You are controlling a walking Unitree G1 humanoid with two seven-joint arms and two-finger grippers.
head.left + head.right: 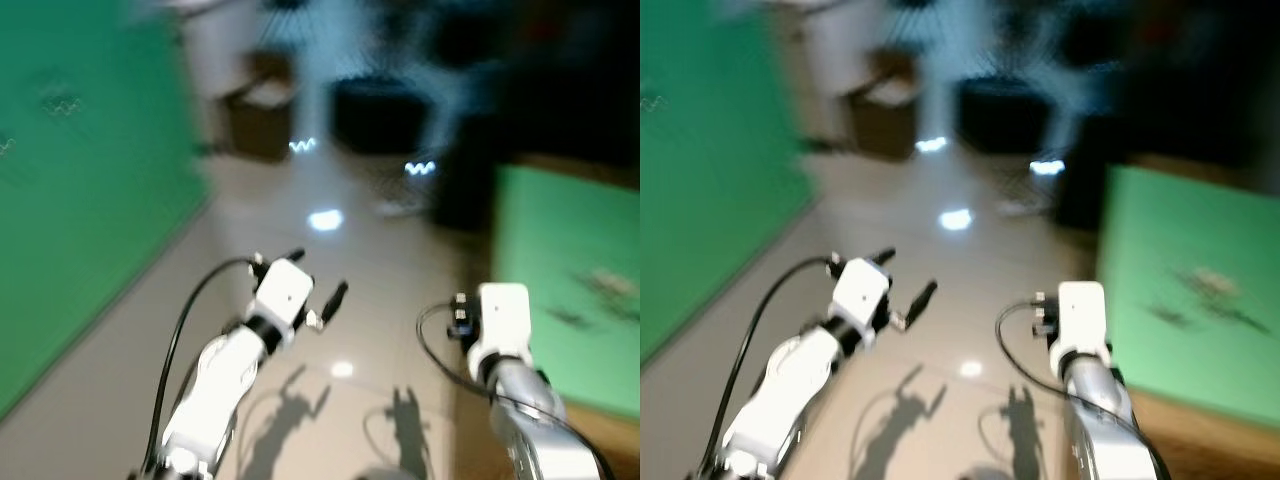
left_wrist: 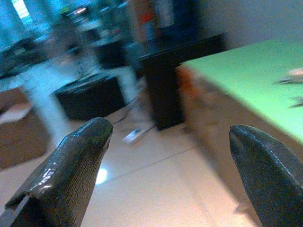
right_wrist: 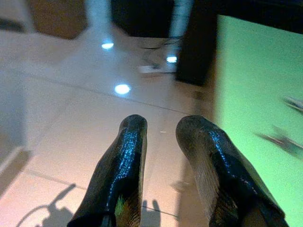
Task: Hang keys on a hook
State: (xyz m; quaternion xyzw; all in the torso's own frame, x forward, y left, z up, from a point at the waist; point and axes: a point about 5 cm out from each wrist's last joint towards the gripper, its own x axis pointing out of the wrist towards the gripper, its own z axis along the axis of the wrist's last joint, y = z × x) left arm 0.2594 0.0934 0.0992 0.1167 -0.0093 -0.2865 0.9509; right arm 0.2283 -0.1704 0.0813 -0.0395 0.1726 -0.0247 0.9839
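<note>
Overhead, left tool (image 1: 318, 278) gapes wide, empty; right tool (image 3: 161, 137) nearly closed, empty.

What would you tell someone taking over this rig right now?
Left pincer: open, holding nothing, raised over the tiled floor.
Right pincer: fingers close together with a small gap, nothing visibly held, beside the green-topped table.
Job's things: small blurred items lie on that table, possibly the keys; too blurred to confirm. I cannot make out a hook.
Done: nothing grasped yet.
Left: approach the table, confirm and pick up the keys, find the hook, hang them. Views are motion-blurred.
</note>
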